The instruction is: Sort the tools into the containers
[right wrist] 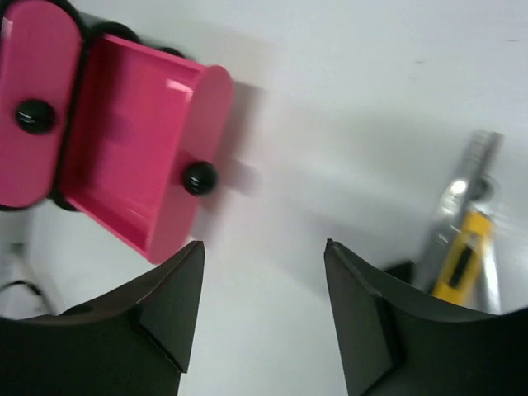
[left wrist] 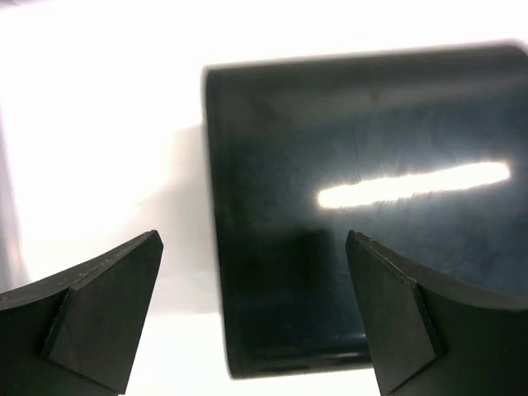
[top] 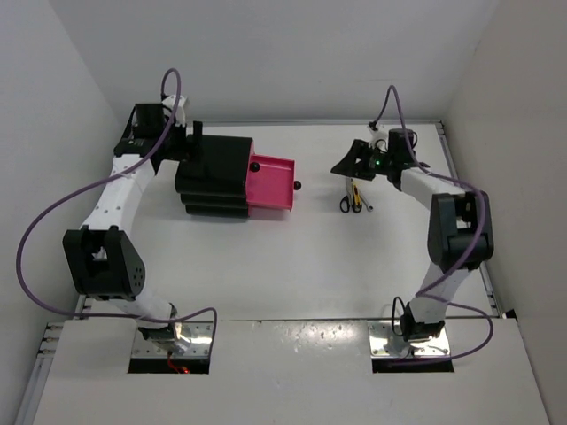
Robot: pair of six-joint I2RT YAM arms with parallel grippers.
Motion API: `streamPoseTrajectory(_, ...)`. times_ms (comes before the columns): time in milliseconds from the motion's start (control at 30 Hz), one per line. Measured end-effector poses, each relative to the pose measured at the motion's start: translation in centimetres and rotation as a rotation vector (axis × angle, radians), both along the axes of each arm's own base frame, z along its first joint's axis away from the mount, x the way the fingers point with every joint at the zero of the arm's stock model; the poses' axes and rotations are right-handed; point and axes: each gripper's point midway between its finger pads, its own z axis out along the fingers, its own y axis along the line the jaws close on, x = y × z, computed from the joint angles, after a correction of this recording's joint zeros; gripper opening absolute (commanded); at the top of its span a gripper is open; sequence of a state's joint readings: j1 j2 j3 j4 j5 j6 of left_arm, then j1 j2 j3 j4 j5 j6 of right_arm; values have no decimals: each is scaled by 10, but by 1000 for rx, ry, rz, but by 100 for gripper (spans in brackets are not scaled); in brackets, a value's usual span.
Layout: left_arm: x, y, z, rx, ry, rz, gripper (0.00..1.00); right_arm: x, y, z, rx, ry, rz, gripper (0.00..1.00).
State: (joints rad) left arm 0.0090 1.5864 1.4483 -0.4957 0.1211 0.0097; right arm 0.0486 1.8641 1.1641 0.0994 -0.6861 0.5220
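The black-handled scissors [top: 346,204] and slim yellow-and-black tool [top: 355,192] lay together on the right of the table [top: 292,274], with the right gripper [top: 351,163] just beyond them, fingers apart. Leftward, the black cabinet [top: 213,168] had one magenta drawer [top: 273,182] pulled out. The left gripper [top: 196,134], also spread, was above the cabinet's left end.

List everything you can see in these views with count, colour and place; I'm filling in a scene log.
table: one, white, under everything
cabinet: one, black, left of the table's middle
open drawer: one, pink with a black knob, pulled out of the cabinet toward the right, nothing seen inside
closed drawer: one in view, pink with a black knob, beside the open one
scissors: one pair, black handles, right of the open drawer
yellow-and-black tool: one, beside the scissors
rod: one, thin, silver, right of the scissors
cables: two, purple, one along each arm
left gripper: open, at the cabinet
right gripper: open, above the tools
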Motion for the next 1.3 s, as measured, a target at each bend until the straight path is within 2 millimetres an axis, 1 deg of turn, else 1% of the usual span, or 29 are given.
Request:
streamPoseTrajectory(33,1,3,10,6,-22,14,100,-4,-7,2,-63,-16,-6,53)
streamPoseTrajectory(100,1,9,34,19,-77,52,100,-10,-20,10,-168,-49,-19,45)
streamPoseTrajectory(133,-1,12,49,27,-111,75,100,-13,-26,15,-212,-66,-24,34)
streamPoseTrajectory(200,-6,19,78,40,-180,117,100,-17,-36,23,-291,-99,-33,25)
streamPoseTrajectory(233,-10,23,99,43,-233,143,100,-20,-38,25,-322,-107,-35,17)
streamPoseTrajectory(300,-19,27,120,46,-287,169,100,-24,-42,24,-365,-103,-39,17)
streamPoseTrajectory(367,-30,30,138,47,-334,189,100,-30,-40,17,-390,-80,-32,16)
streamPoseTrajectory(433,-39,32,146,50,-361,200,100,-37,-36,7,-404,-51,-19,16)
streamPoseTrajectory(500,-47,34,146,55,-366,211,100,-41,-31,-6,-415,-18,-5,15)
streamPoseTrajectory(633,-54,36,131,64,-333,220,100,-44,-26,-40,-440,59,11,15)
streamPoseTrajectory(767,-56,37,114,69,-290,220,100,-47,-31,-77,-468,148,10,15)
streamPoseTrajectory(867,-57,37,109,69,-276,221,100,-48,-34,-95,-488,195,5,15)
streamPoseTrajectory(933,-57,36,108,64,-274,219,100,-45,-36,-98,-492,201,-1,15)
streamPoseTrajectory(967,-57,37,108,60,-274,221,100,-40,-36,-97,-494,196,-7,15)
streamPoseTrajectory(1167,-57,43,107,33,-273,232,100,-18,-39,-83,-490,148,-33,15)
streamPoseTrajectory(1300,-56,44,106,21,-270,232,100,-11,-46,-85,-490,154,-48,15)
